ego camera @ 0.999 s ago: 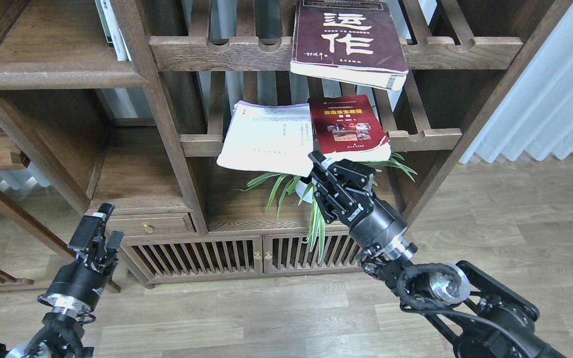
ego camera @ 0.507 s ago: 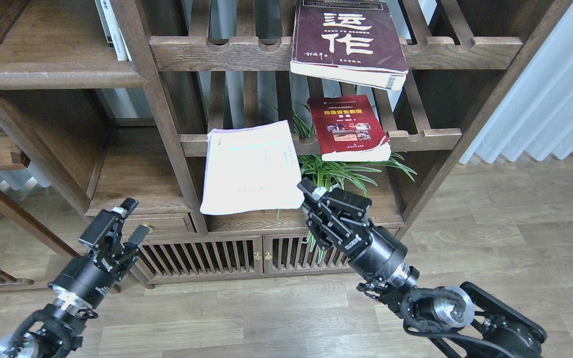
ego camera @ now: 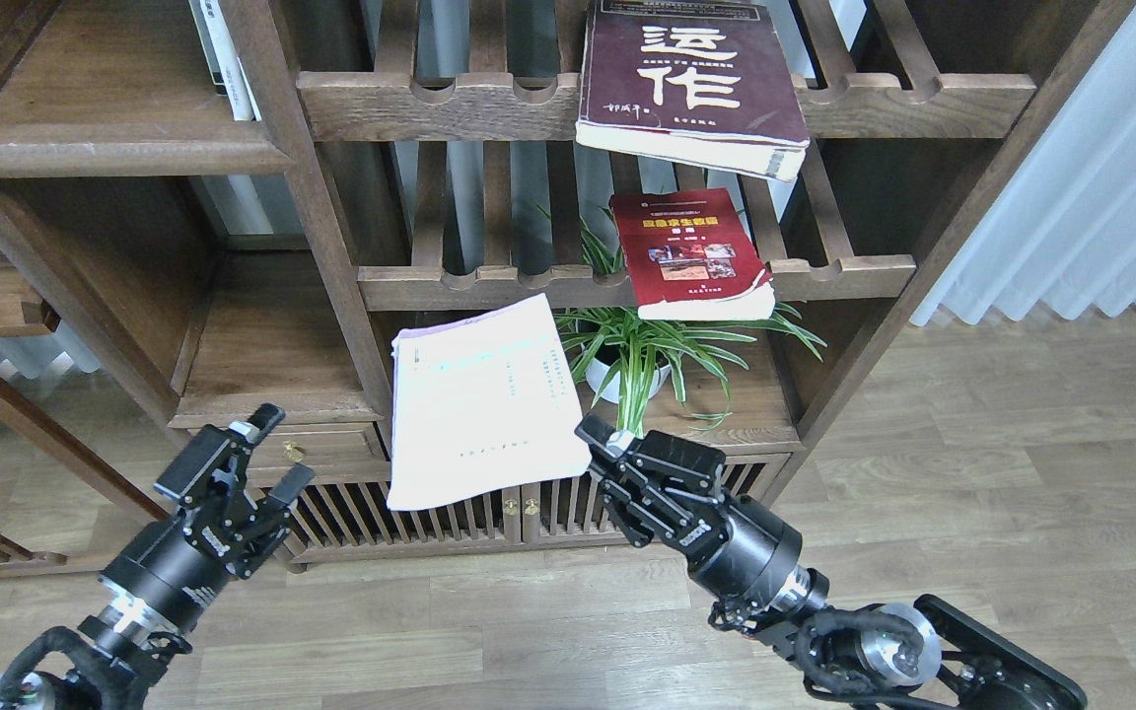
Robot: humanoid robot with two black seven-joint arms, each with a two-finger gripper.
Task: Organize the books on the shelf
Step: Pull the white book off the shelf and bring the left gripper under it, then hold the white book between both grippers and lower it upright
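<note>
My right gripper (ego camera: 596, 446) is shut on the lower right corner of the thin pale lavender-white book (ego camera: 479, 402) and holds it in the air in front of the bookcase, below the lower slatted rack. The red book (ego camera: 691, 252) lies on the lower slatted rack, overhanging its front rail. The thick maroon book (ego camera: 691, 84) with white characters lies on the upper slatted rack. My left gripper (ego camera: 267, 459) is open and empty, low at the left, in front of the small drawer. The solid dark-brown shelf (ego camera: 114, 148) is at the upper left.
A potted spider plant (ego camera: 642, 345) stands on the lower board behind the held book. White books (ego camera: 223, 59) stand at the back of the upper left shelf. A slatted cabinet (ego camera: 529, 508) sits at floor level. Curtains (ego camera: 1091, 177) hang at the right.
My right gripper pulled the pale book off the lower rack and down toward me, uncovering the plant. My left gripper rose, moved right and stayed open.
</note>
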